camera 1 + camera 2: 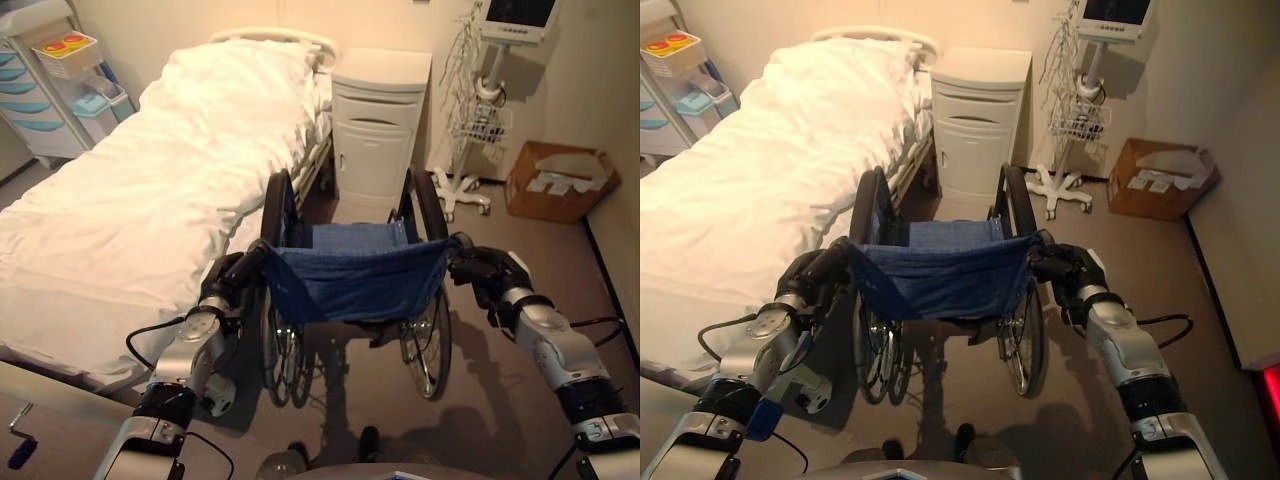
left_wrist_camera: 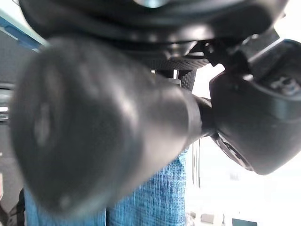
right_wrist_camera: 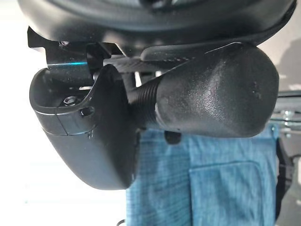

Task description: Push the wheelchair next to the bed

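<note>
The wheelchair (image 1: 352, 285) stands upright on the floor with its back to the robot, a blue fabric backrest slung between two black push handles and large spoked wheels on either side. It sits just beside the foot half of the bed (image 1: 130, 200), its left wheel close to the bed frame. The bed is long, covered in white sheets, its headboard against the far wall.

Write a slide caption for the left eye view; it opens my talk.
Left robot hand and right robot hand grip the blue-backed wheelchair beside the white hospital bed.
</note>
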`<state>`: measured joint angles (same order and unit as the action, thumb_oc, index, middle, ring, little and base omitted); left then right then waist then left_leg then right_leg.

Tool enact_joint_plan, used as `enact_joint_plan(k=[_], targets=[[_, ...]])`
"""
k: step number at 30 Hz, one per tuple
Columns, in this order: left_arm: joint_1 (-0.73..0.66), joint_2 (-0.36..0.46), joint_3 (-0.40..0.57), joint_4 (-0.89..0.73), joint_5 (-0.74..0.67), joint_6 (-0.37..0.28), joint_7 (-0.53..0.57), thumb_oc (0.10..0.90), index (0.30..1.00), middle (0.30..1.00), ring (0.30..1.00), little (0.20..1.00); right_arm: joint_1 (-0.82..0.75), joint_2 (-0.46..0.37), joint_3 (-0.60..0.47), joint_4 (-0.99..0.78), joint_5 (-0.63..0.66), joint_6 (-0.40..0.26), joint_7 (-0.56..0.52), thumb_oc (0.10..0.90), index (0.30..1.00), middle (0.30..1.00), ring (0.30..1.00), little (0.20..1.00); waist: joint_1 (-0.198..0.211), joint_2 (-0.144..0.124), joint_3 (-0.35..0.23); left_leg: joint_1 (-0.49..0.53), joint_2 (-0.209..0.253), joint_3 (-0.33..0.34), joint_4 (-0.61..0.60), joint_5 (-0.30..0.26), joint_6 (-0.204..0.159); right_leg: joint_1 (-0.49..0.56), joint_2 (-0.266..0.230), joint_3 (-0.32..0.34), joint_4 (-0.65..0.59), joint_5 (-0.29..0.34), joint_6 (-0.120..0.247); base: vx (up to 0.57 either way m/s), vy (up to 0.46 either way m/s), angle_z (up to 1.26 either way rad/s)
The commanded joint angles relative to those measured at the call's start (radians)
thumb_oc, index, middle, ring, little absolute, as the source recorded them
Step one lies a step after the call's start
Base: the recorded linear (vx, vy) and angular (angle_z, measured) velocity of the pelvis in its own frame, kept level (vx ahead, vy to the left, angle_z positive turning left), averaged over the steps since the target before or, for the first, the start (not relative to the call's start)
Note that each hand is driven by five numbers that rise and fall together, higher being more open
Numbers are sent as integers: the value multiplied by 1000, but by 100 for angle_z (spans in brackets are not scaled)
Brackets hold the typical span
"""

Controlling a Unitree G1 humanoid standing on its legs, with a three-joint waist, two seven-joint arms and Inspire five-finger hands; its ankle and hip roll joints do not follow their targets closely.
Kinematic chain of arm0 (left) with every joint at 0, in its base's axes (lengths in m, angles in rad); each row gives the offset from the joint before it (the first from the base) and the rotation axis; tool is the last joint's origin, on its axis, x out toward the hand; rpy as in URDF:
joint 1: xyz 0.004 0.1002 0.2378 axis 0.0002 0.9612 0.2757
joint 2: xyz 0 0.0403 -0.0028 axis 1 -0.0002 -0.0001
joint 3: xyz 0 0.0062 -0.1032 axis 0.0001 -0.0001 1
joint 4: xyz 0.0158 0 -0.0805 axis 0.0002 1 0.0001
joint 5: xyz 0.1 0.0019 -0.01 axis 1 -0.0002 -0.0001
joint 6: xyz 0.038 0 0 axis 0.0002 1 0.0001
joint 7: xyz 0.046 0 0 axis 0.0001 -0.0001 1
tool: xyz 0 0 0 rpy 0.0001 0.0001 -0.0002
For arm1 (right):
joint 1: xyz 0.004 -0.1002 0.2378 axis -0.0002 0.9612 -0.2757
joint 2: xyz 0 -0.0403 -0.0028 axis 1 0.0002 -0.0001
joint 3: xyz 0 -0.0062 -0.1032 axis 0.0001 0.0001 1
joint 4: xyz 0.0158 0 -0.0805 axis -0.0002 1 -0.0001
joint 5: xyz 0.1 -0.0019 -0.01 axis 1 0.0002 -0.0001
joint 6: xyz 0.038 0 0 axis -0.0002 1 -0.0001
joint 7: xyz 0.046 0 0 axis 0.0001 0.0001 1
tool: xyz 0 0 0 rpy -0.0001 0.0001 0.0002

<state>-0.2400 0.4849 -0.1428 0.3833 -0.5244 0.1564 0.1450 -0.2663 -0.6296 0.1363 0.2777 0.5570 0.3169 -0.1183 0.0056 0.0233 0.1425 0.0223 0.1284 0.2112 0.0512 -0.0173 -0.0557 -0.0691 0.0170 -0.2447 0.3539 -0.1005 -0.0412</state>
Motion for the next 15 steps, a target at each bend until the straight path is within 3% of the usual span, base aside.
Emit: enact_joint_plan(k=[1, 4, 10, 13, 15], targets=[[-32, 39, 57, -34, 2, -94, 7, 400, 300, 300, 300, 300, 56, 77, 33, -21, 33, -122, 53, 400, 300, 300, 300, 300, 4, -27, -35, -124, -41, -26, -92, 213, -63, 290, -38, 90, -348, 27, 95, 427, 173, -57], [-29, 35, 68, -29, 5, -87, 3, 400, 300, 300, 300, 300, 65, 74, 27, -18, 28, -122, 70, 400, 300, 300, 300, 300, 5, -30, -41, -128, -41, -16, -55, 184, -50, 313, -58, 107, -342, 8, 106, 271, 163, -6], [-78, 39, 42, 31, -10, -92, 19, 400, 300, 300, 300, 300, 65, 70, 15, -13, 48, -112, 88, 400, 300, 300, 300, 300, 4, -48, -57, -125, -76, 7, 58, 77, 2, 313, -132, 73, -283, -1, 143, 264, 217, -27], [-92, 33, 33, 34, 0, -94, 33, 400, 300, 300, 300, 300, 64, 84, 19, -4, 47, -133, 110, 400, 300, 300, 300, 300, 13, -60, -58, -126, -114, 1, 92, 40, 41, 292, -173, 70, -222, 23, 165, 249, 234, -31], [-99, 29, 25, 33, 3, -91, 39, 400, 300, 300, 300, 300, 70, 96, 20, -2, 38, -146, 127, 400, 300, 300, 300, 300, 17, -69, -61, -109, -146, -4, 89, 26, 65, 274, -211, 72, -145, 81, 175, 251, 243, -24]])
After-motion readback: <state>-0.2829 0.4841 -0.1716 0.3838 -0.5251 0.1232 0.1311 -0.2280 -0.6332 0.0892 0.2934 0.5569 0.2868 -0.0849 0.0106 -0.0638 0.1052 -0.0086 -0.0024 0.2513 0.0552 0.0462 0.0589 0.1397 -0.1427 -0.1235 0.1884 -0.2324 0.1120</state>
